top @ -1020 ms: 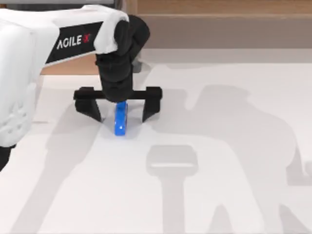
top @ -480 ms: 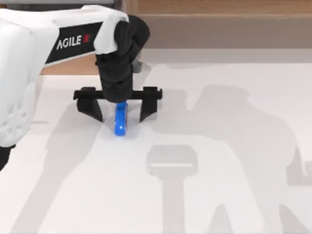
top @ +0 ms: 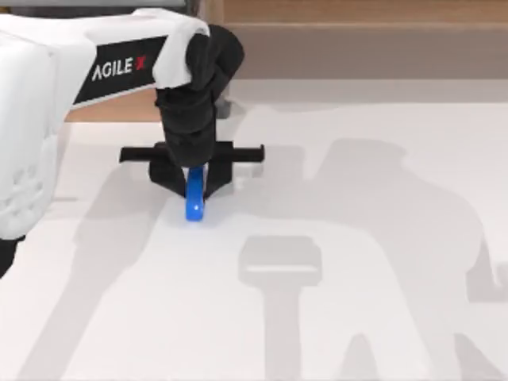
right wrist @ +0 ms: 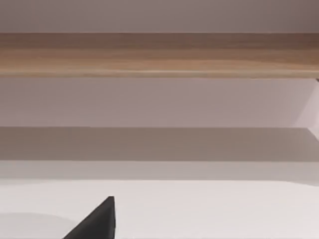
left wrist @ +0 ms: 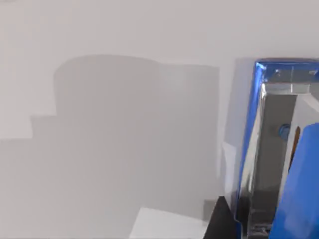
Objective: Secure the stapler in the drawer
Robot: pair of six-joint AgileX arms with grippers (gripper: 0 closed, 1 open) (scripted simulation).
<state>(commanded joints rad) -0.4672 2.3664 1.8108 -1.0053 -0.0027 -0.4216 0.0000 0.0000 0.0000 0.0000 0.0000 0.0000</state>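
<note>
The stapler (top: 195, 206) is a small bright blue bar with a white spot, lying on the white table left of centre. My left gripper (top: 194, 192) reaches down over its far end, and its black fingers (top: 167, 176) press against both sides, shut on it. The left wrist view shows the stapler (left wrist: 261, 149) close up, blue with a shiny metal inside, beside one black fingertip (left wrist: 222, 224). The drawer is hidden; a tan wooden strip (top: 111, 111) shows under my left arm, and I cannot tell what it belongs to. One black fingertip (right wrist: 97, 224) of my right gripper shows in the right wrist view.
A long wooden shelf (top: 365, 12) with a brown recess (top: 365, 51) runs along the back of the table. The right wrist view faces its wooden edge (right wrist: 159, 55). Open white tabletop (top: 357, 238) lies to the right of and in front of the stapler.
The left gripper's fingers have closed from a wide spread onto the sides of the stapler. The stapler has stayed where it lay.
</note>
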